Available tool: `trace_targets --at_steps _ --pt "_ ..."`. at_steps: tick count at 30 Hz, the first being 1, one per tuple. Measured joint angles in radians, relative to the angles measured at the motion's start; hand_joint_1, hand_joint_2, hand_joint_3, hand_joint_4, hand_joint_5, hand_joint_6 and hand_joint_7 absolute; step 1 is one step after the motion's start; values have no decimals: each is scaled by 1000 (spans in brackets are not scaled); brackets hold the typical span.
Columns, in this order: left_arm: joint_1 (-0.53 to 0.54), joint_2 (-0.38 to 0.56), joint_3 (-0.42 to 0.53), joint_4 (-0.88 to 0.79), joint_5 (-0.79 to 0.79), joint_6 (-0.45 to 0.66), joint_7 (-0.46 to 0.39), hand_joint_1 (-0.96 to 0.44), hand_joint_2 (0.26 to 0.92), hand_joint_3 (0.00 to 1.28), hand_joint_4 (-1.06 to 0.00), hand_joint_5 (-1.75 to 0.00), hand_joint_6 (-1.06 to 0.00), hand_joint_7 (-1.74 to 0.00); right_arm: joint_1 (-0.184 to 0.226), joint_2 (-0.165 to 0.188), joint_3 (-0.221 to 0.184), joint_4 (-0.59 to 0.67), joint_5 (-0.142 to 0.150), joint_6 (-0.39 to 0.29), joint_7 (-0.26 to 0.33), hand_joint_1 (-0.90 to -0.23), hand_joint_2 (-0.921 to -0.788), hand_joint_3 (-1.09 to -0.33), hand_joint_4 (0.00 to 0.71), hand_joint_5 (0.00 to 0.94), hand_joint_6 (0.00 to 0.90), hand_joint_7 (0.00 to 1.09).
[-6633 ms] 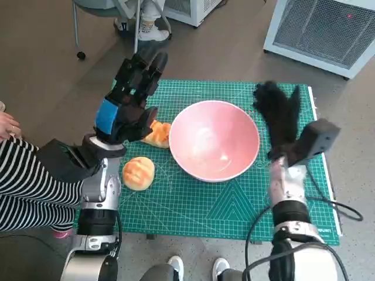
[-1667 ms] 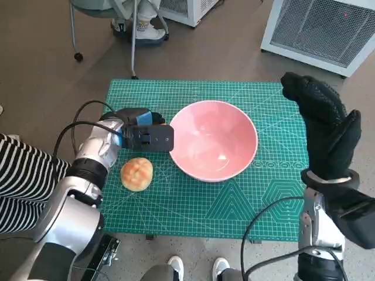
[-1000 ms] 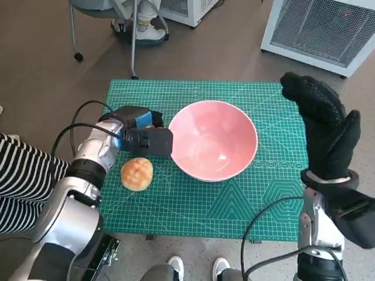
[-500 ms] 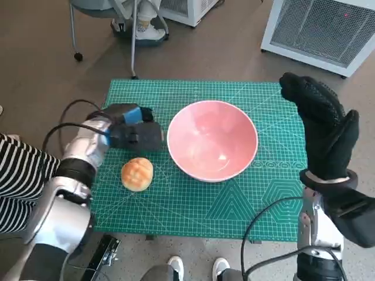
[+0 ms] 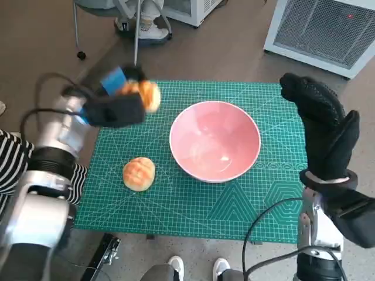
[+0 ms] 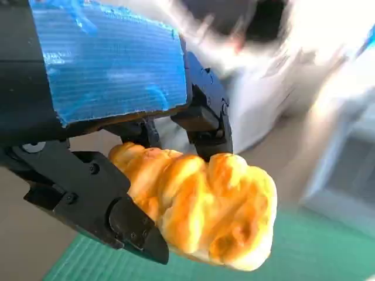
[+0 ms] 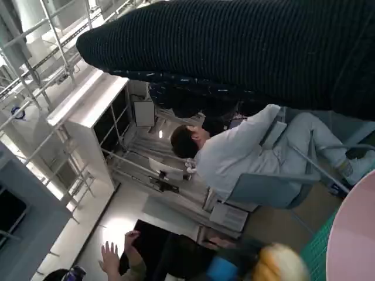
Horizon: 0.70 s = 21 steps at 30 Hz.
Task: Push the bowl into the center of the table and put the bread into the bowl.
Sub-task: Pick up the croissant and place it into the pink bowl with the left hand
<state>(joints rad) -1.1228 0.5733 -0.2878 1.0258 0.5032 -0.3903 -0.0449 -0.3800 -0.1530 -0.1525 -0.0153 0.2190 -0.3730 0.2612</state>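
The pink bowl (image 5: 215, 141) stands near the middle of the green mat (image 5: 234, 205); its rim (image 7: 351, 234) shows in the right wrist view. My left hand (image 5: 114, 104) holds a golden twisted bread (image 5: 146, 93) lifted above the mat's far left corner, left of the bowl. In the left wrist view the bread (image 6: 205, 208) sits gripped between the black fingers (image 6: 202, 114). A round bun (image 5: 139, 173) lies on the mat at the bowl's left. My right hand (image 5: 324, 126), gloved, is raised flat and holds nothing, to the right of the bowl.
A striped sleeve (image 5: 9, 170) of a person is at the left edge. A chair and feet (image 5: 140, 23) stand beyond the table. A white grilled unit (image 5: 328, 32) is at the far right. A seated person (image 7: 234, 152) shows in the right wrist view.
My left hand has lifted the twisted bread off the mat and is now lower than before, still near the far left corner. Bowl and bun have stayed put; my right hand has risen.
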Motion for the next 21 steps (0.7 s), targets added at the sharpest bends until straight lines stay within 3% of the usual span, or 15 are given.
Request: trace_targets --at_steps 10,21 --pt "58 8 67 -223 -103 -131 -60 1 886 5 -894 -918 -710 -1096 -1 0 0 13 10 -4 0 -703 -921 -736 211 0 128 374" --pt "165 -87 66 -469 -232 -14 -301 2 897 8 -857 -999 -690 -1079 -1 0 0 14 14 -10 0 -703 -921 -734 210 0 127 379"
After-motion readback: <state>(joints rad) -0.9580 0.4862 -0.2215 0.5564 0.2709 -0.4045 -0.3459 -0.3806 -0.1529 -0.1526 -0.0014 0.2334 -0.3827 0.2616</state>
